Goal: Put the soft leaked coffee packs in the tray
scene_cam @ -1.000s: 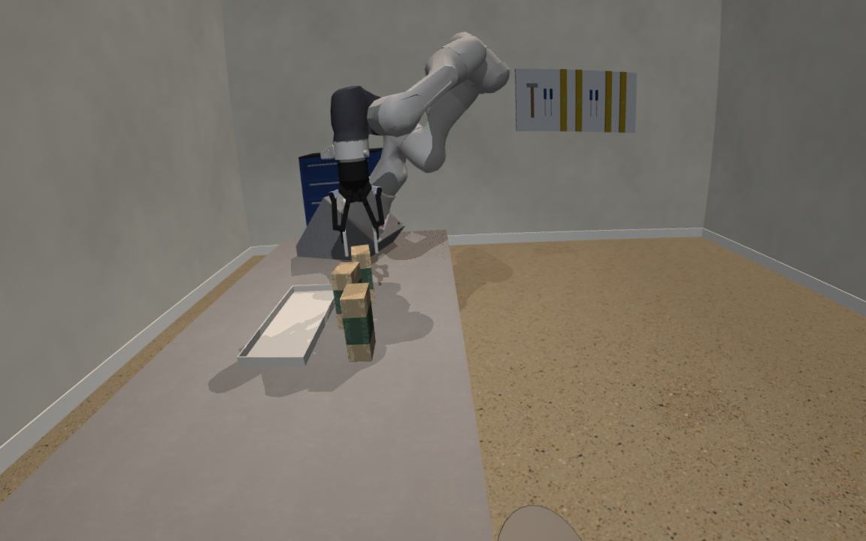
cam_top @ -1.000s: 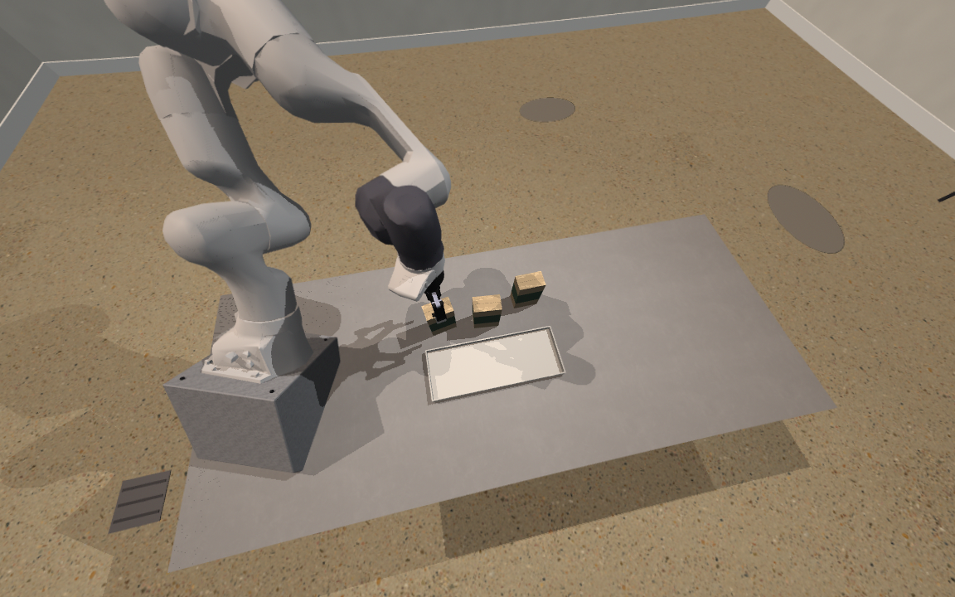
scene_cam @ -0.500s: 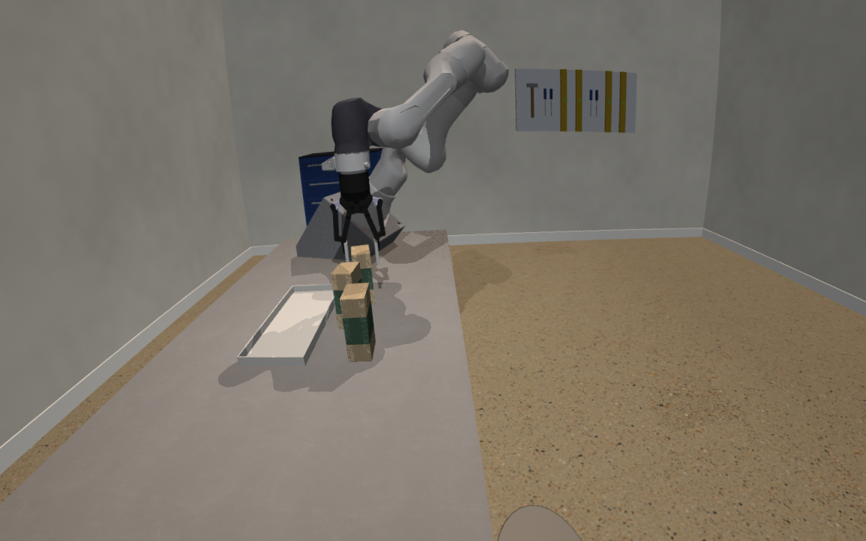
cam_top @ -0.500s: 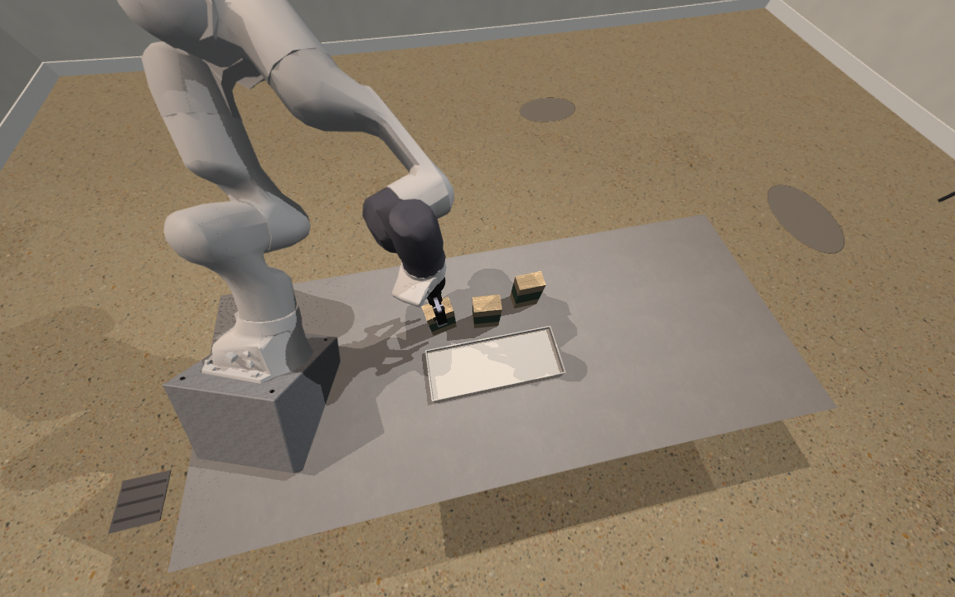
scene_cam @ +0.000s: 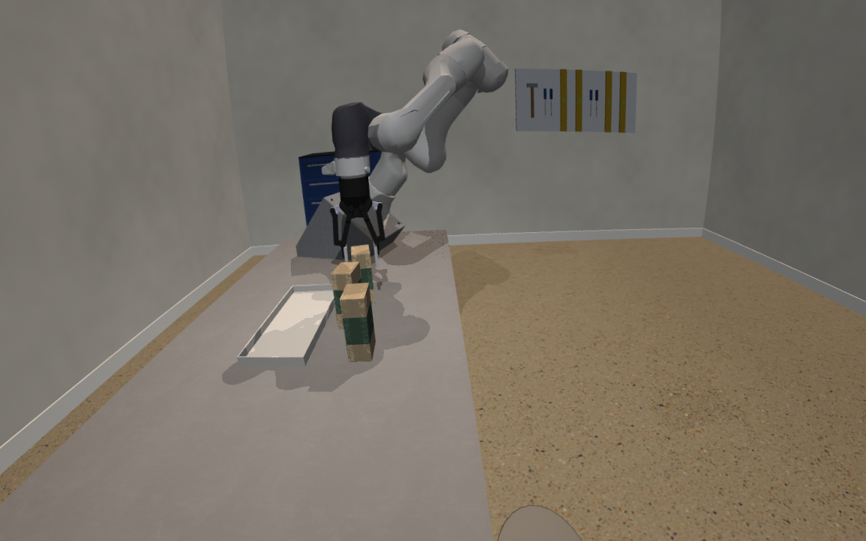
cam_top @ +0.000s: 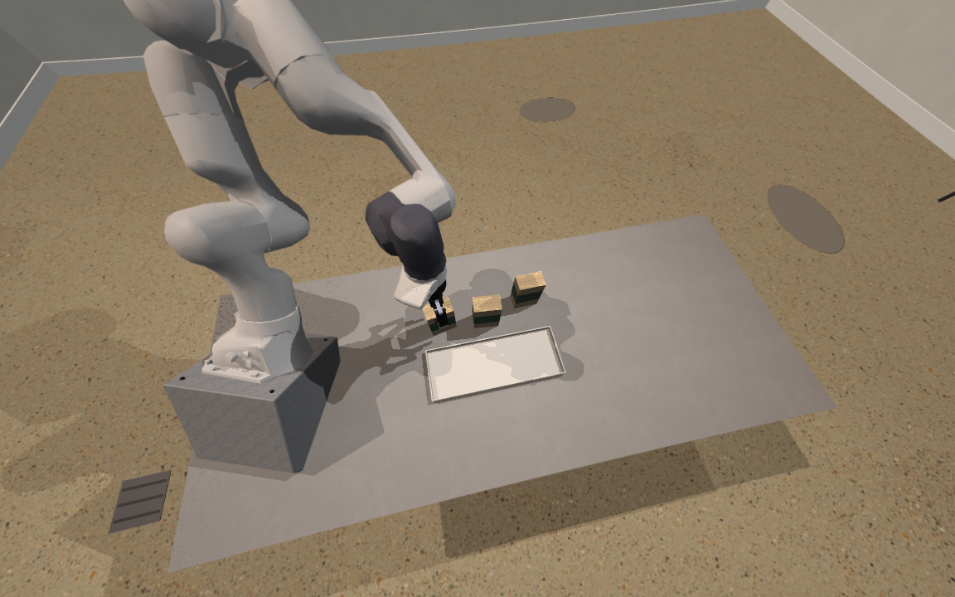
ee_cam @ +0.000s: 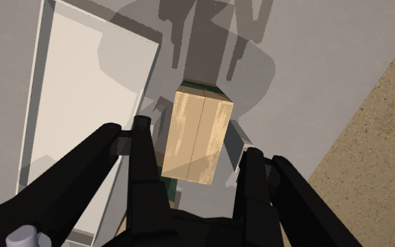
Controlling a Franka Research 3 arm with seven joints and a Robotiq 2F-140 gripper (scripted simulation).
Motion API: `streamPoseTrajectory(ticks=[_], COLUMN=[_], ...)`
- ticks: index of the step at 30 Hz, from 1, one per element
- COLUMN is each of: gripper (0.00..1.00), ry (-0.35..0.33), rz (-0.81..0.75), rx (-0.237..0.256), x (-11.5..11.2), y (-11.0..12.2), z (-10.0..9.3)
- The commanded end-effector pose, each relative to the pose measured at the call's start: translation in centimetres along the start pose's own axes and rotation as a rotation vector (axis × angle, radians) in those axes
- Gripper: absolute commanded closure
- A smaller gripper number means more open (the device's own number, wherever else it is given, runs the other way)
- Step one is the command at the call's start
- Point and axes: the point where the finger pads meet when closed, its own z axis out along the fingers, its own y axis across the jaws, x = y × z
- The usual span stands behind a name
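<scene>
Three coffee packs, tan with a green band, stand in a row behind the white tray (cam_top: 488, 367) (scene_cam: 288, 326) (ee_cam: 77, 103). My gripper (cam_top: 436, 306) (scene_cam: 360, 258) (ee_cam: 195, 123) is open. Its fingers straddle the top of the pack nearest the robot base (cam_top: 448, 310) (scene_cam: 361, 250) (ee_cam: 201, 113), with a gap on each side. The middle pack (cam_top: 486, 306) (scene_cam: 343, 276) and the far pack (cam_top: 528, 284) (scene_cam: 358, 322) stand upright and apart. In the wrist view a second pack (ee_cam: 171, 189) is mostly hidden behind the left finger. The tray holds nothing.
The packs and tray sit on a grey table (cam_top: 652, 333). The robot's grey pedestal (cam_top: 250, 415) stands at its left end. The table's long edge (ee_cam: 324, 151) runs close behind the packs, with the speckled floor (ee_cam: 372, 137) beyond.
</scene>
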Motion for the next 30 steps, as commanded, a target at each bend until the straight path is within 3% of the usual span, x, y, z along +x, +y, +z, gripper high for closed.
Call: streamPoseTrajectory(ticks=[1, 30], gripper=[0.47, 0.47], ry=[-0.002, -0.002], rz=[-0.010, -0.010], rx=[0.002, 0.002], x=[0.02, 0.02], y=[-0.06, -0.06], z=[0.17, 0.17])
